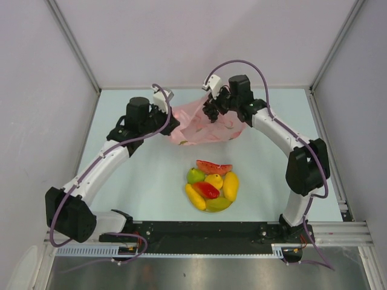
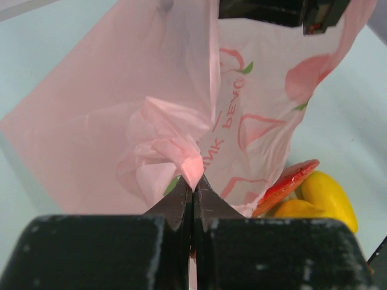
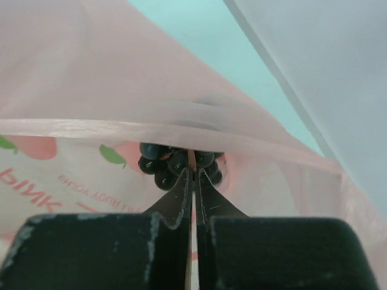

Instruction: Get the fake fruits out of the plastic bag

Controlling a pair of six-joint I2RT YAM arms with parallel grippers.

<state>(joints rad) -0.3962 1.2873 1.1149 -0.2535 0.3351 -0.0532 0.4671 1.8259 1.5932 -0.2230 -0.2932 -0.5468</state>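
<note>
The pink plastic bag [image 1: 202,128] lies at the far middle of the table, its mouth lifted. My left gripper [image 1: 174,122] is shut on a pinched fold of the bag [image 2: 192,164] at its left edge. My right gripper [image 1: 211,113] reaches into the bag's mouth and is shut on the stem of a dark grape bunch [image 3: 162,163], with the bag's film [image 3: 121,78] draped just above it. Other fake fruits lie in a heap nearer the arms: a watermelon slice [image 1: 213,167], a green pear [image 1: 195,176], a lemon [image 1: 213,180], a red piece [image 1: 207,190] and a banana [image 1: 195,196].
The left wrist view shows the watermelon slice [image 2: 287,184] and a yellow fruit [image 2: 329,193] beyond the bag. Grey walls [image 1: 36,90] enclose the table on three sides. A black rail [image 1: 205,232] with the arm bases runs along the near edge.
</note>
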